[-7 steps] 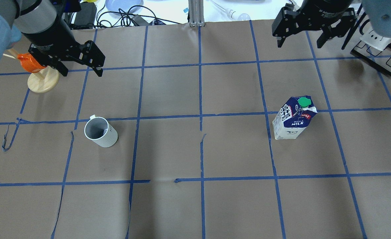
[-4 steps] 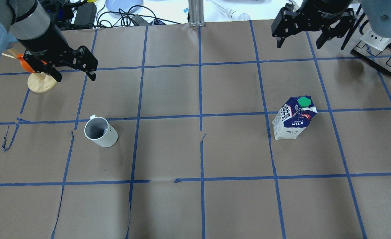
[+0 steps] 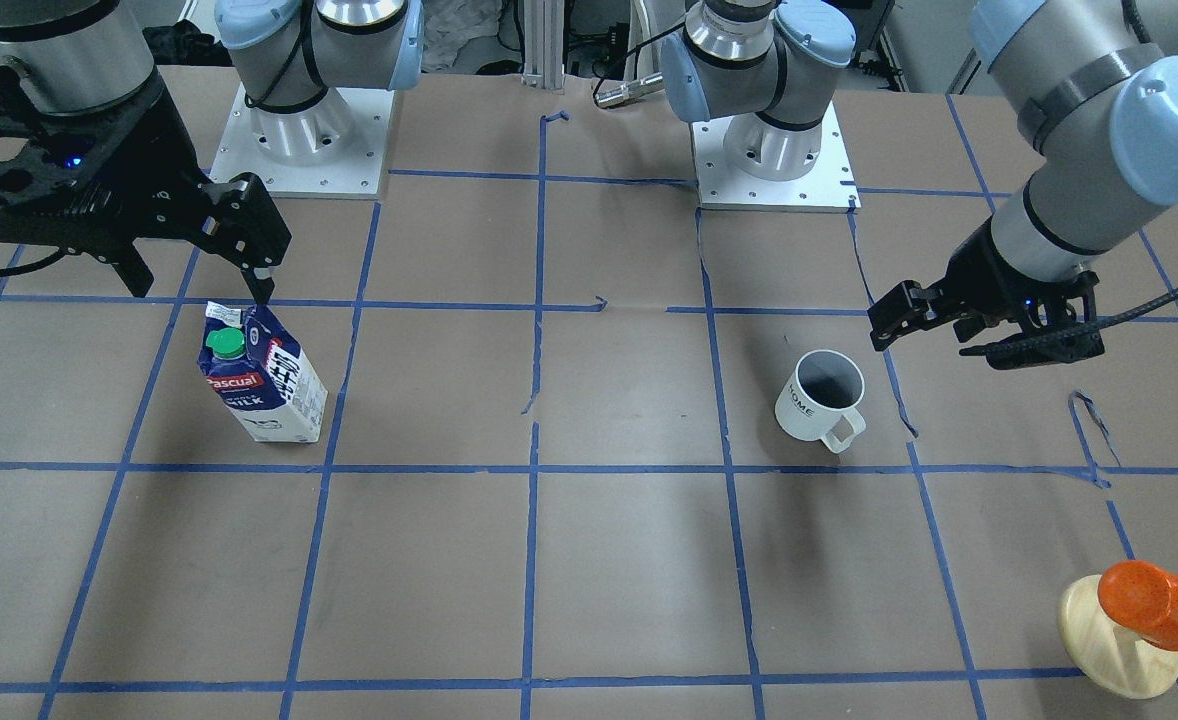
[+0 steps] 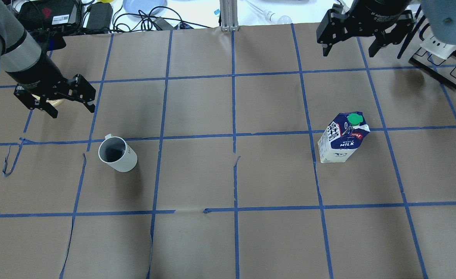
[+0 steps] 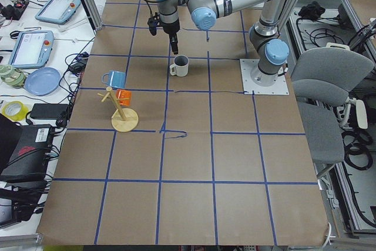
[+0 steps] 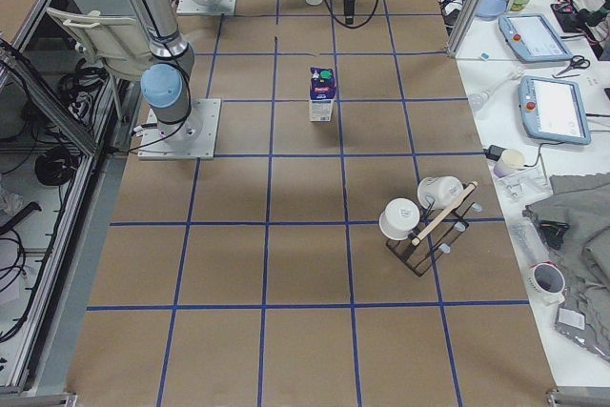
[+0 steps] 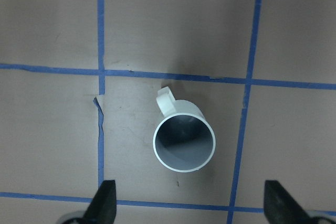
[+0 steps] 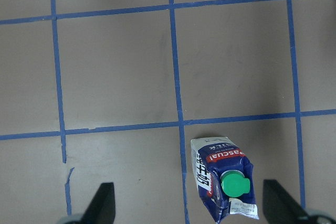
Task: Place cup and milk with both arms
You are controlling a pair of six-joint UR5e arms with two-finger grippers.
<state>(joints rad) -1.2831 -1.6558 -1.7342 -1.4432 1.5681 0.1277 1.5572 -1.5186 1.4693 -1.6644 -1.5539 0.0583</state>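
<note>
The white cup point(image 4: 117, 155) stands upright on the brown table, handle toward the far side; it also shows in the front view point(image 3: 821, 397) and the left wrist view point(image 7: 184, 142). My left gripper point(image 4: 72, 110) is open and empty, above and beyond the cup, apart from it point(image 3: 934, 345). The milk point(image 4: 342, 139) stands upright with its green cap on top, also in the front view point(image 3: 261, 375) and the right wrist view point(image 8: 223, 179). My right gripper point(image 4: 348, 52) is open and empty, high above the table beyond the carton point(image 3: 199, 290).
A wooden mug tree point(image 3: 1119, 640) with an orange cup point(image 3: 1149, 603) stands at the far left, partly hidden under my left gripper in the overhead view. A black rack with white cups point(image 6: 429, 216) stands at the far right. Cables and a blue plate point(image 4: 144, 6) lie past the far edge.
My left gripper has moved left and toward the near side, closer to the cup's row, and stays open. The right gripper, the cup and the milk have not moved.
</note>
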